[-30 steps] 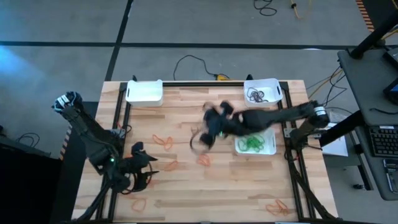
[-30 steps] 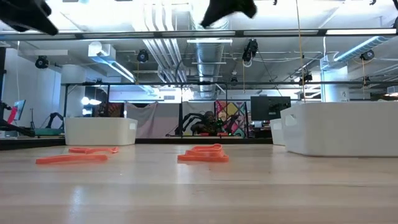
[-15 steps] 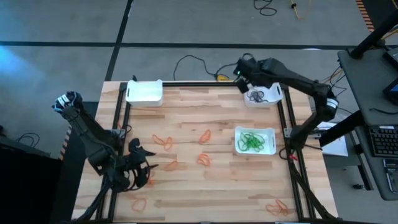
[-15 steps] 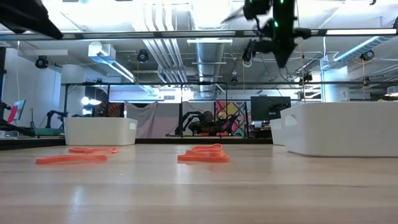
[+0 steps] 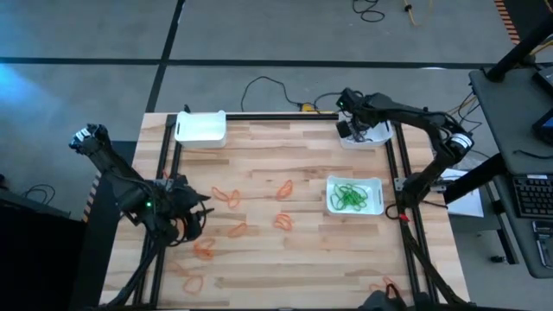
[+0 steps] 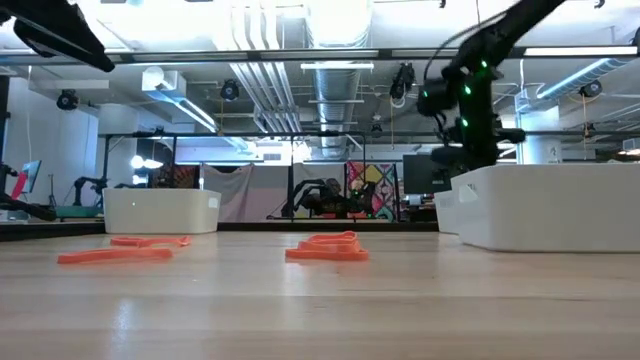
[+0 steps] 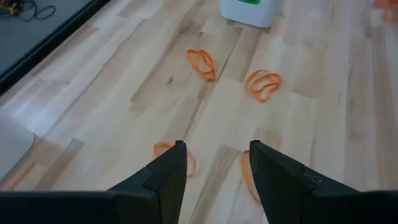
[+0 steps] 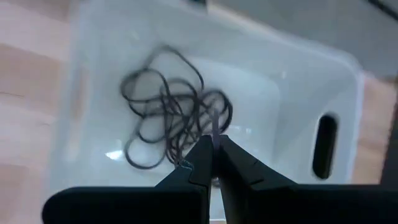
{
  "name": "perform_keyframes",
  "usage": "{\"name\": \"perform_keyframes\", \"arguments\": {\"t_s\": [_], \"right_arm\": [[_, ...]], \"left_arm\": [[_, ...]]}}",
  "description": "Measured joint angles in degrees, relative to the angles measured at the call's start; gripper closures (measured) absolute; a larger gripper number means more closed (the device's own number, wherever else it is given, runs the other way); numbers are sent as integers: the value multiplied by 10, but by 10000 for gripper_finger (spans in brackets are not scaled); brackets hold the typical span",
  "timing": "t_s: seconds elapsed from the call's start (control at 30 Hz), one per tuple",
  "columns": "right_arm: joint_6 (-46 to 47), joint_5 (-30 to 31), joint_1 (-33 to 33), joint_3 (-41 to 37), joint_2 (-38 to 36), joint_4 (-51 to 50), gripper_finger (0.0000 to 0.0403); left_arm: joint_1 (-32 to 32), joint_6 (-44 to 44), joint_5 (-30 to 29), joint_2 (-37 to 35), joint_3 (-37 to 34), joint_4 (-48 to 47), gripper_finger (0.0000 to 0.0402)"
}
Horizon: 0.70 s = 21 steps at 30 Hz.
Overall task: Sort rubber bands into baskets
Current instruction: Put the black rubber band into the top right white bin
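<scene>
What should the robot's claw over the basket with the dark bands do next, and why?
Probably open. The right gripper hangs shut over the basket of dark rubber bands, seemingly pinching one thin strand; opening should drop it in with the rest.

Both arms are dark, nearly black, built of slim jointed links. The left gripper [image 7: 214,163] ends in two flat, tapered black fingers. The right gripper [image 8: 213,155] has matching wedge-shaped fingers; behind it, small green lights glow, probably indicator lamps.

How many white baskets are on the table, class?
3: one basket at the far left corner, one at the far right corner holding dark bands, one at mid-right holding green bands.
</scene>
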Motion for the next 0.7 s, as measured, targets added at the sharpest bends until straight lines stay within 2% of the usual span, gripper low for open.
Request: {"name": "perform_keyframes", "arguments": {"t_s": [0.17, 0.4, 0.53, 0.7], "right_arm": [[35, -2, -2, -53, -1, 32, 390], [56, -40, -13, -67, -1, 73, 379], [58, -44, -20, -60, -2, 71, 327], [60, -35, -11, -34, -7, 73, 245]], "left_arm": [[15, -57, 6, -12, 0, -9, 258], [34, -67, -5, -25, 0, -2, 259], [36, -41, -18, -27, 0, 28, 249], [65, 30, -4, -24, 0, 68, 225]]}}
